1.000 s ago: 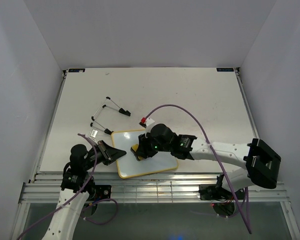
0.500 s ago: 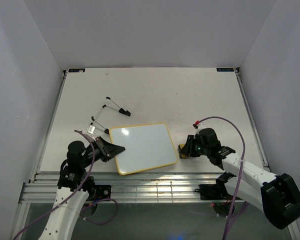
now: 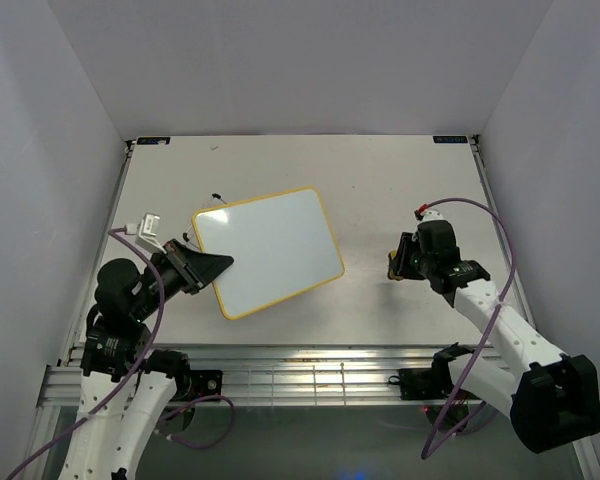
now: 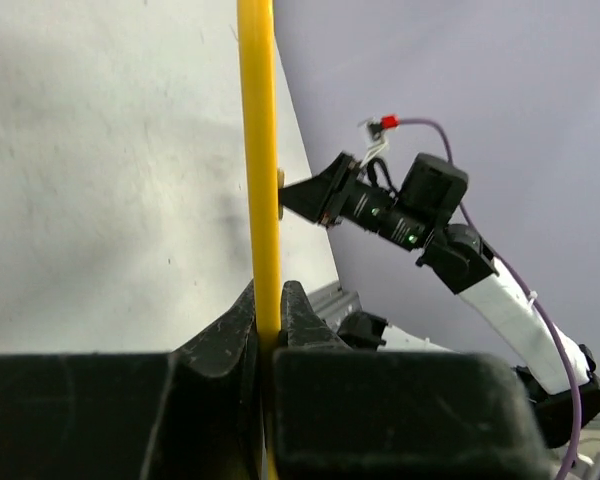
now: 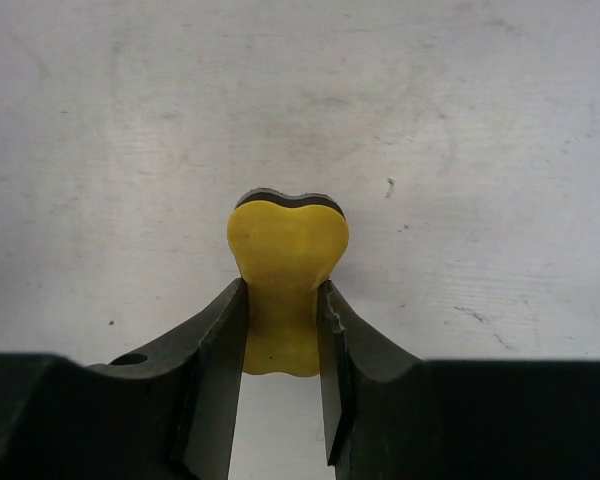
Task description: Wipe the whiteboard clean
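Note:
The whiteboard [image 3: 270, 250] is white with a thin yellow frame and shows no writing. It is lifted and tilted over the table's left middle. My left gripper [image 3: 212, 266] is shut on its left edge; in the left wrist view the yellow frame [image 4: 257, 170] runs up edge-on from between the jaws. My right gripper [image 3: 392, 264] is at the table's right, apart from the board, shut on the yellow bone-shaped eraser [image 5: 285, 285], which is clear of the table top.
A small black part [image 3: 216, 196] of a folding stand shows on the table just beyond the board's far left corner. The white table [image 3: 380, 180] is walled by white panels on three sides. A metal rail [image 3: 310, 365] runs along the near edge.
My left gripper has lifted the whiteboard up and toward the far left, covering most of the folding stand. My right gripper has carried the eraser off the board to the table's right.

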